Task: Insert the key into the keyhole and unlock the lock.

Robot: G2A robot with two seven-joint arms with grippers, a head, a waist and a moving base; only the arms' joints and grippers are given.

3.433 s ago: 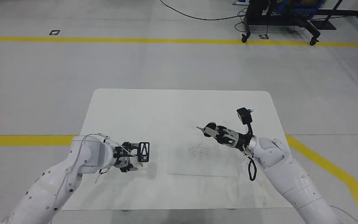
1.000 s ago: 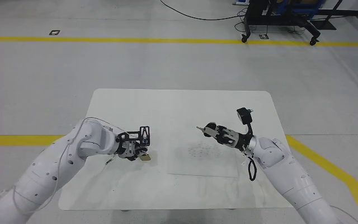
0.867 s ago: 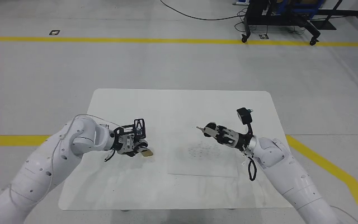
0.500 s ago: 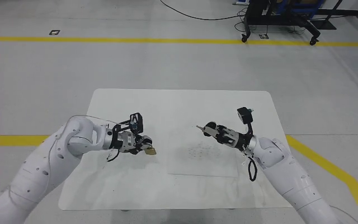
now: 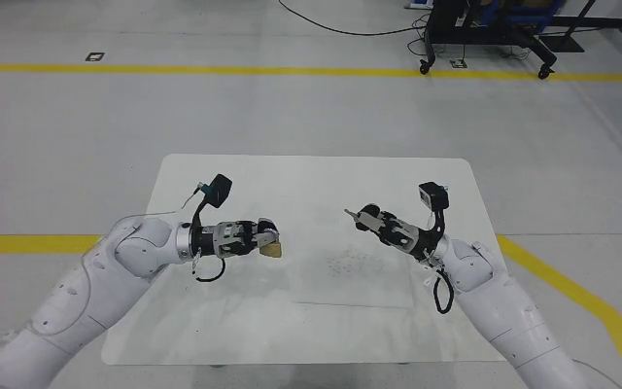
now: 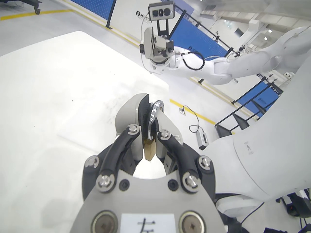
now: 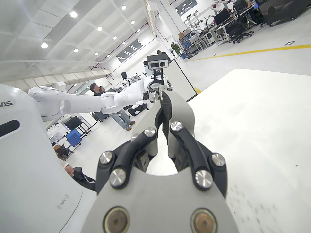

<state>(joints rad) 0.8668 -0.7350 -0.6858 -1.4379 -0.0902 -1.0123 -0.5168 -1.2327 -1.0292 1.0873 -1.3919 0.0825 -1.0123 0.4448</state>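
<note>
My left gripper [image 5: 264,236] is left of the table's centre, above the white table [image 5: 292,185], shut on a padlock [image 5: 275,250]. The left wrist view shows the padlock's silver shackle [image 6: 154,115] clamped between the fingers, with the brass body [image 6: 149,150] hanging behind them toward the wrist. My right gripper [image 5: 364,218] is right of centre, facing the left one, shut on a small silver key [image 5: 349,212] whose tip points toward the padlock. A gap of bare table separates key and padlock. In the right wrist view the fingers [image 7: 167,107] are pressed together.
A faint patch of small dots [image 5: 347,263] marks the table below the right gripper. The other arm's wrist camera [image 6: 161,12] stands above its gripper in the left wrist view. Yellow floor lines [image 5: 292,70] run beyond the table.
The left arm picked the padlock up from the table, turned its wrist and carried it right toward the centre. The right gripper with the key shifted slightly.
</note>
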